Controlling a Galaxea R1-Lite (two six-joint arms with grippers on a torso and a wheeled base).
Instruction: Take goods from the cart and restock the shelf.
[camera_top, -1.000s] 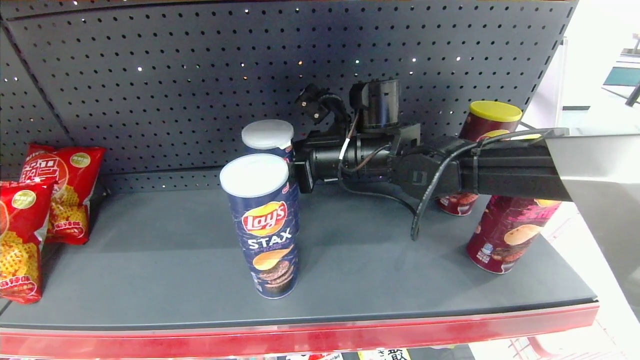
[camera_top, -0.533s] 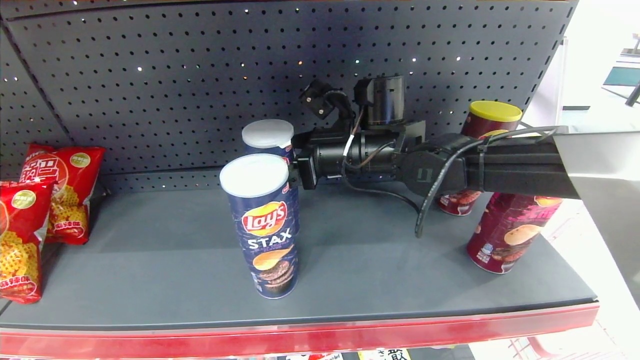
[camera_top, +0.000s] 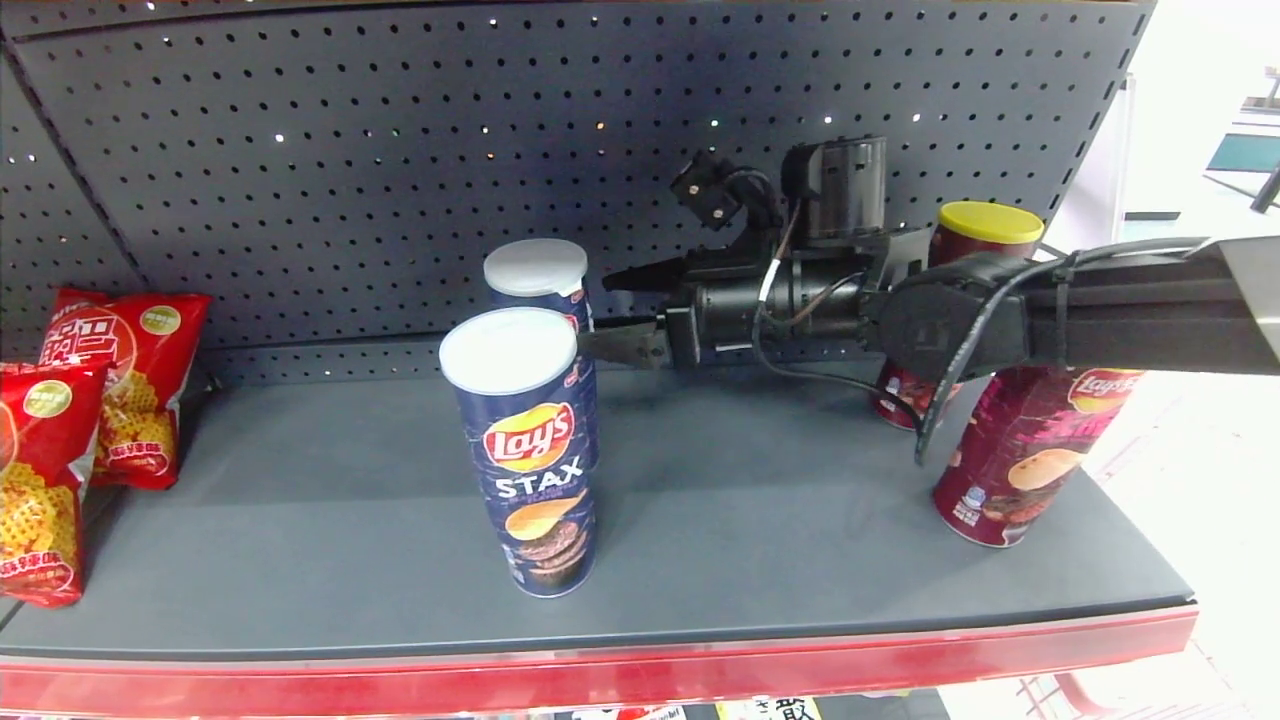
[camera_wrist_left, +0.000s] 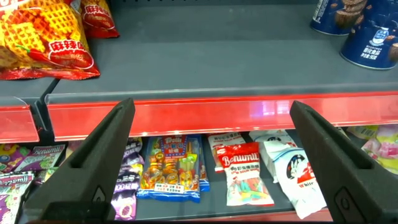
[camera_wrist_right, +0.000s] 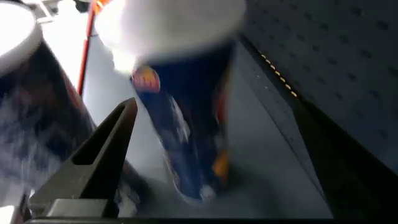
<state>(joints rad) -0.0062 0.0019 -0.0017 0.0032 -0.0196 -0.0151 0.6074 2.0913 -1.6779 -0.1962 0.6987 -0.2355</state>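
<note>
Right fingers (camera_top: 622, 346) wide, empty, beside rear blue can (camera_top: 537, 275), maroon cans (camera_top: 1010, 460) farther right; left fingers (camera_wrist_left: 99, 168) wide

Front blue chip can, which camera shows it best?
The head view: the front blue can stands whole and upright on the shelf. The left wrist view catches its base; the right wrist view, its lid edge and side.

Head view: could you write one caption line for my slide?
Open right gripper at the rear blue can on the grey shelf.
</note>
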